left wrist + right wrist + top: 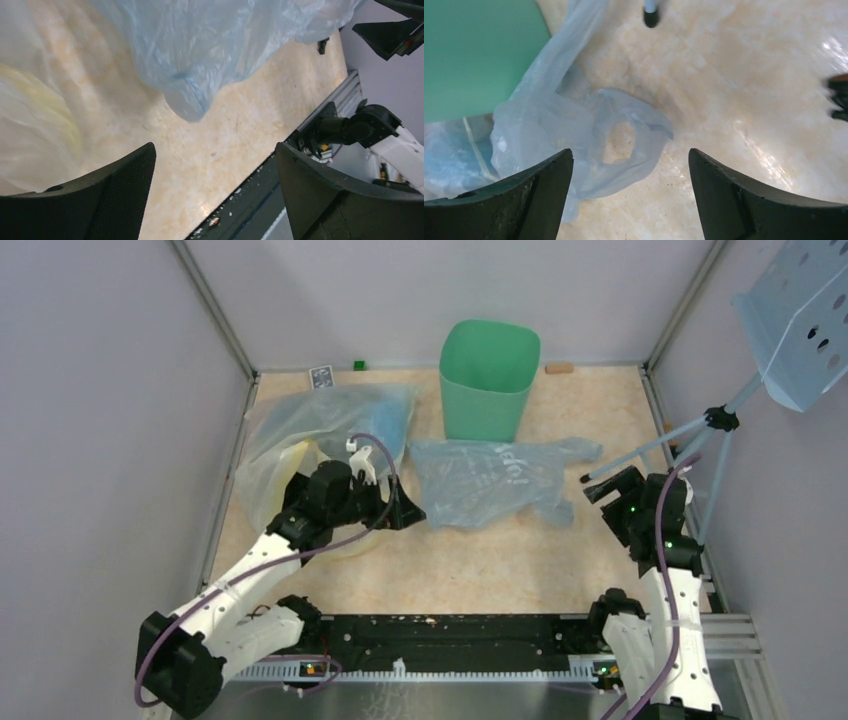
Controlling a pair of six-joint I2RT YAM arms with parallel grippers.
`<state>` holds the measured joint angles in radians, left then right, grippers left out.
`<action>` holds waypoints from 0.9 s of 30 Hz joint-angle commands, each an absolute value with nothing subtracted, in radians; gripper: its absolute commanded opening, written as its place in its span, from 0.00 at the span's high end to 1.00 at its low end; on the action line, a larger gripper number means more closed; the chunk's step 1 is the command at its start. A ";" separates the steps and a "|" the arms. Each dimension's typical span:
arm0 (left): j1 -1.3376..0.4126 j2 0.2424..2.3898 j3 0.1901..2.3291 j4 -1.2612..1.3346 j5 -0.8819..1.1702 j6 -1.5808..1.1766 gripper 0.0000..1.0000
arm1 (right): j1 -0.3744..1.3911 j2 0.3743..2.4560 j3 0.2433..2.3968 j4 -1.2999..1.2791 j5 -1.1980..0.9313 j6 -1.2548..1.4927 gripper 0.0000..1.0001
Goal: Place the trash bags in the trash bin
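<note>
Plainly, the trash bag (495, 480) is not in the bin yet. It lies flattened on the table (500, 570) just in front of the trash bin (488, 380), which stands upright with its mouth open, and the bag's far edge reaches the bin's base. To the left, the bigger clear bag (300, 430) with the yellow tint lies partly under the left arm; we leave that one alone.

The left gripper (400, 508) sits well above the table at the bag's left end with its jaws spread wide and nothing between them. In its wrist view we see a rounded corner of the blue film (200, 45) just ahead of the gripper (215, 150). The right gripper (598, 485) is likewise open and empty at the bag's right end, and its wrist view looks down on a handle loop (649, 130) of the bag (549, 125).

We judge the bag to be almost weightless, limp and slick. It will sag and trail from wherever it is pinched, and a single flat layer may slip out or not lift off the table at all. The handle loop, or a bunched fold near it, looks the surest place to grip. A second pinch at the left corner would help us carry the bag over the rim without it draping outside.
</note>
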<state>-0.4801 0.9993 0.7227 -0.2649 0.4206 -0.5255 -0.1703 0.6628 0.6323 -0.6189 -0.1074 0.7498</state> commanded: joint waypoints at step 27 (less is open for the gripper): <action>-0.811 1.034 0.371 0.306 -0.103 -1.015 0.09 | -0.174 0.888 0.359 -0.284 -0.362 1.357 0.33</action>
<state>-0.7856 1.0119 0.4141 0.1707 -0.0326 -0.9619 -0.1730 0.8726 0.3725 -0.3923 -0.3302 1.3083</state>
